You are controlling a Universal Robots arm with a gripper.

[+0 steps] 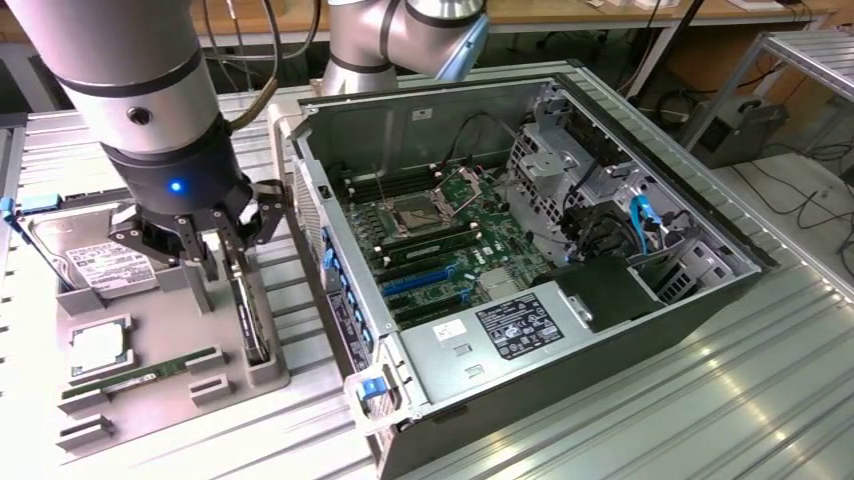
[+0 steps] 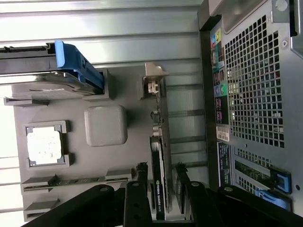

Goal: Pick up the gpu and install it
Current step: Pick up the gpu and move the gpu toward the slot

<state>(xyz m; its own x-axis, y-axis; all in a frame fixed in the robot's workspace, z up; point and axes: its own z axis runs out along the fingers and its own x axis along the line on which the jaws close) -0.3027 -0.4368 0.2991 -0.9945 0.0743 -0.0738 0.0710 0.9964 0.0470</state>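
Observation:
The gpu [image 1: 248,315] is a thin dark card standing on its edge in a slot of the grey holder tray [image 1: 174,400], at the exterior view's left. In the wrist view the gpu [image 2: 159,156] is seen edge-on, with its silvery bracket [image 2: 154,78] at the far end. My gripper [image 1: 227,250] hangs right over the card's middle. The gripper [image 2: 160,168] is open, with one black finger [image 2: 138,189] on each side of the card and a gap to both. Nothing is held.
The open computer case [image 1: 667,330] lies to the exterior view's right of the tray, showing its motherboard and blue slots [image 1: 420,280]. On the tray are also a hard drive [image 1: 87,265], a square processor [image 1: 100,343] and a green memory stick [image 1: 140,372]. The case's perforated rear panel [image 2: 255,94] stands close beside the card.

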